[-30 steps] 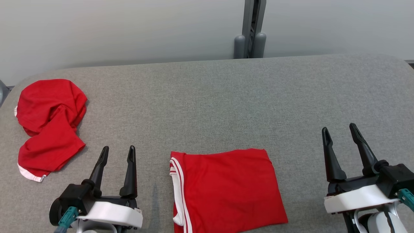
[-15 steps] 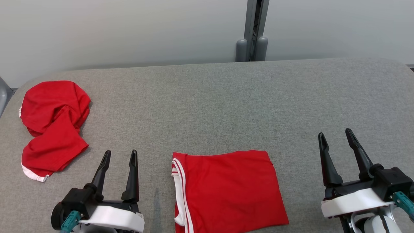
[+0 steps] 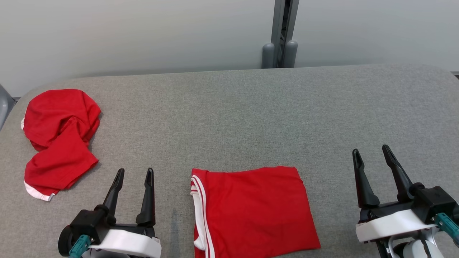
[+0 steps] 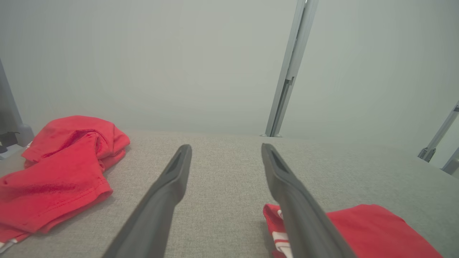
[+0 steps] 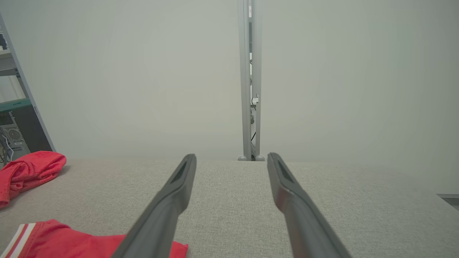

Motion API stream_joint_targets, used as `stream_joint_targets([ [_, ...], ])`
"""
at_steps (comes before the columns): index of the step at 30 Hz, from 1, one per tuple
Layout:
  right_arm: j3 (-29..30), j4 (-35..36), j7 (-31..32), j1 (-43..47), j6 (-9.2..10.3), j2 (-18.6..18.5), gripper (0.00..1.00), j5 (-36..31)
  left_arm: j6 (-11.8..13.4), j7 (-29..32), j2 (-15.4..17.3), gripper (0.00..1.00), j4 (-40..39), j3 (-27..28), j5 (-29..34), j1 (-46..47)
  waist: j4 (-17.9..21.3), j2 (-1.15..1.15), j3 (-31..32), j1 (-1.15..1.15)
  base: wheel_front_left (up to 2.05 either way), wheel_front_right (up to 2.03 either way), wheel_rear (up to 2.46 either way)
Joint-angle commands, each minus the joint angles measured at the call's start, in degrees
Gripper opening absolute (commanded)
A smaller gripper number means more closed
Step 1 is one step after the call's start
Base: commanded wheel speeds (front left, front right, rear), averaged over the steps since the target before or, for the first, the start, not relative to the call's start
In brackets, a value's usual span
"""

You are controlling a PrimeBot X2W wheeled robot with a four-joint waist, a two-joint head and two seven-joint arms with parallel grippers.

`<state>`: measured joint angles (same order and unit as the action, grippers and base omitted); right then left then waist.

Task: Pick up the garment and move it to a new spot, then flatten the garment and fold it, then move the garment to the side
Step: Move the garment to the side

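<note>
A folded red garment [image 3: 252, 209] with white stripes along its left edge lies flat at the front middle of the grey table [image 3: 233, 114]. It also shows in the left wrist view [image 4: 373, 229] and the right wrist view [image 5: 53, 240]. My left gripper [image 3: 135, 172] stands open to its left, clear of the cloth, with nothing between its fingers. My right gripper [image 3: 371, 150] is open well to the right of the garment, also holding nothing. A second, crumpled red garment [image 3: 59, 138] lies at the table's far left [image 4: 61, 172].
A grey post [image 3: 279, 34] rises behind the table's far edge against a pale wall. The table's corners are rounded. A shelf frame [image 5: 21, 104] stands off to the left beyond the table.
The head camera has shifted a little, so the whole scene sits slightly lower and to the right. Both grippers have drawn back a little toward me, still open. Neither garment has moved.
</note>
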<state>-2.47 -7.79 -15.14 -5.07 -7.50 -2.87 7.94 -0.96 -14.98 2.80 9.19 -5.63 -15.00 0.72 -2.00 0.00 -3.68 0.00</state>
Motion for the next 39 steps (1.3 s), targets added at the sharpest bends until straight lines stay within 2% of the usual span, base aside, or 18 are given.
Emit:
stream_joint_targets([
  [1, 0.1, -0.1, 0.0, 0.2, 0.02, -0.1, 1.0, 0.3, 0.1, -0.2, 0.2, 1.0, 0.0, 0.0, -0.3, 0.4, 0.0, 0.0, -0.1, 0.0, 0.0, 0.0, 0.0],
  [7, -4.4, -4.5, 0.9, 0.8, 0.02, -0.9, 1.0, 3.5, 0.1, -0.2, 0.2, 1.0, 0.5, -0.3, -0.5, 1.0, -0.2, 0.0, -0.2, 0.0, 0.0, 0.0, 0.0],
  [15, -10.4, -11.3, 8.4, 0.3, 0.03, -1.4, 1.0, 13.4, 0.1, -0.2, 0.2, 1.0, 1.2, -1.1, -0.3, 1.5, -0.8, 0.0, -0.8, 0.0, 0.0, 0.0, 0.0],
  [27, -14.5, -15.8, 13.5, -2.6, 0.03, -1.8, 1.0, 19.1, -0.4, -0.2, 0.2, 1.0, 1.8, -1.4, -0.1, 2.4, -1.9, 0.0, -2.4, 0.0, 0.0, 0.0, 0.0],
  [39, -15.8, -21.2, 15.1, -5.5, 0.03, -1.3, 1.0, 20.8, -0.7, -0.2, 0.2, 1.0, 2.2, -1.5, 0.2, 3.6, -3.4, 0.0, -4.1, 0.0, 0.0, 0.0, 0.0],
])
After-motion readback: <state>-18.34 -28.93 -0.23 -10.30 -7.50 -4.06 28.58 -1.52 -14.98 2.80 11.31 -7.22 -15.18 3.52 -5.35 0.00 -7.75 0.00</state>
